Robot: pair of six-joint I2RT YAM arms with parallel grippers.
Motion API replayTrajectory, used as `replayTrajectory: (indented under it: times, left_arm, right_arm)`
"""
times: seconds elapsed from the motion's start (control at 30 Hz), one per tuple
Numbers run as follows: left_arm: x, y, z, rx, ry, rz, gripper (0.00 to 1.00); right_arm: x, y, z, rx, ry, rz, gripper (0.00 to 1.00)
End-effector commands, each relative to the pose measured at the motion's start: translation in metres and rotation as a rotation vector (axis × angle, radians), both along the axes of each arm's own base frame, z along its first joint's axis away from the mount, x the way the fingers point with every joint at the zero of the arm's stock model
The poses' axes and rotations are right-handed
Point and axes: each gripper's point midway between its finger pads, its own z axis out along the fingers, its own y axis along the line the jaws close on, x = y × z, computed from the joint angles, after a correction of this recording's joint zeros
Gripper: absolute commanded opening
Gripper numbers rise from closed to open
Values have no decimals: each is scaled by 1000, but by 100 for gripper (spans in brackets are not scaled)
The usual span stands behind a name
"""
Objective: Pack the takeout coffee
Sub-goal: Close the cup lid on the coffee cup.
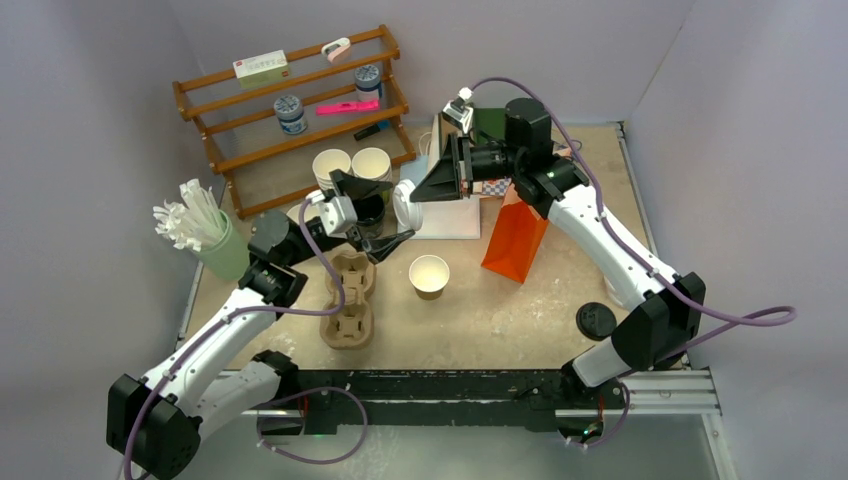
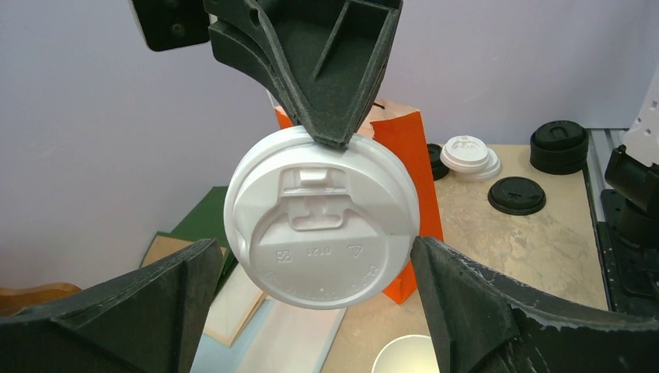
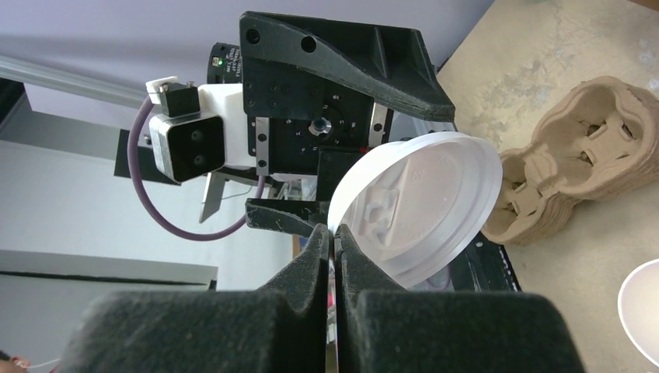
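While the right end effector (image 3: 332,233) pinches the white lid (image 3: 416,206) by its rim, the left end effector (image 1: 380,213) stands wide open either side of it. Nothing is packed yet. The cup (image 1: 429,275) sits uncapped on the desk near the left end effector. The carrier (image 1: 347,300) below it has empty pockets, and the orange bag (image 1: 515,240) is beside the right end effector, contents hidden.

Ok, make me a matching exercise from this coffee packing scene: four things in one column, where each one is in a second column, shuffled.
Things:
1. white lid
2. kraft cup
3. cup carrier
4. orange bag

Places:
A. standing upright, right of the cup
B. standing lidless on the table
C. pinched by its rim in the shut right claw
D. lying flat, pockets empty, left of the cup

Pairs: 1-C, 2-B, 3-D, 4-A
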Motion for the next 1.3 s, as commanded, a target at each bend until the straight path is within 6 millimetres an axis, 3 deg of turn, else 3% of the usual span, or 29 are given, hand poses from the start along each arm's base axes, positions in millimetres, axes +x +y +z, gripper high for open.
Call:
replayTrajectory:
  times: [0.0,0.53,1.0,1.27]
  left_arm:
    - [-10,-5,26,-27,-78,-45,99]
    - [-10,-6,27,-24,-89,-32,98]
    - [-7,-3,27,-21,-84,-5,87]
    - [-2,-3,23,-18,-66,9,94]
  right_arm:
    - [-5,3,9,34,-30,37,0]
    - [-12,5,5,35,-17,86,0]
    - [-10,5,3,34,-16,92,0]
    - [-15,4,8,41,-21,99,0]
